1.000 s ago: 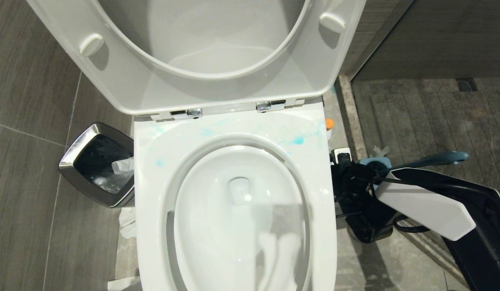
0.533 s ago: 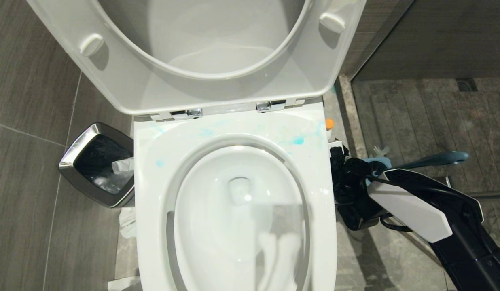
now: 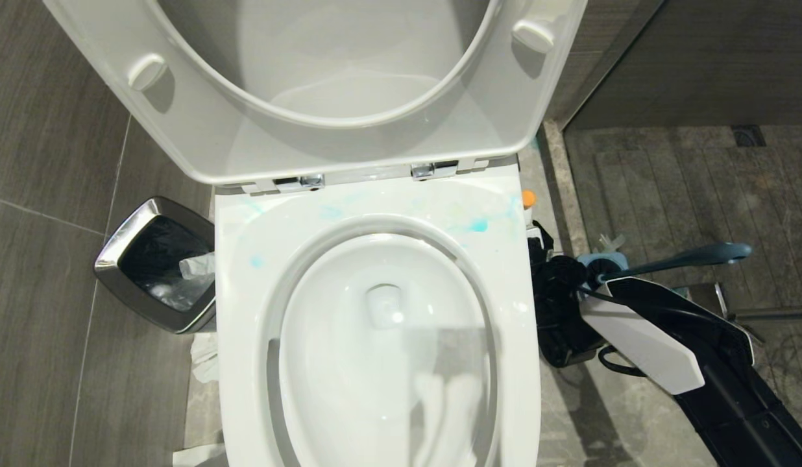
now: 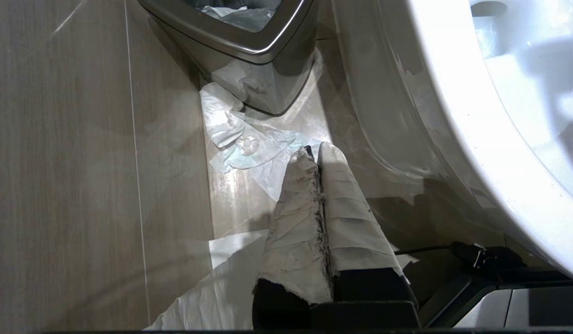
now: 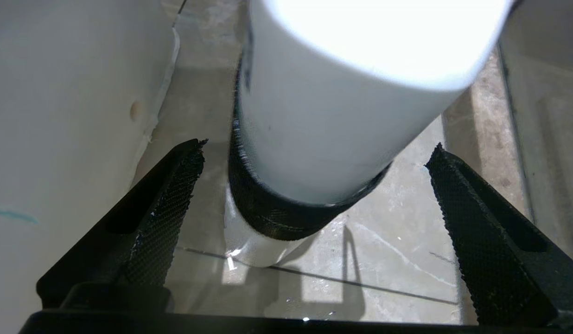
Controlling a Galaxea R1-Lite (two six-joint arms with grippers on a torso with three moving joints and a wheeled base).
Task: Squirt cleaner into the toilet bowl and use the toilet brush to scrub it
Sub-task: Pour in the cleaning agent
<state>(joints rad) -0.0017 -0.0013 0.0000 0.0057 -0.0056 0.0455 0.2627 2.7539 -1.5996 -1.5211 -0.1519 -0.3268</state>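
1. Your right arm is reaching in from the lower right of the head view, its white-and-black forearm angling up and leftward.
2. Your right gripper is pointing roughly level, its black textured fingers standing wide apart, gripping nothing.
3. Your left gripper is hanging low, its wrapped fingers pressing together, empty.

Beside the toilet bowl, your right arm shows a white angular shell on black, with a looping black cable; left gripper fingers wear grimy white wrap.
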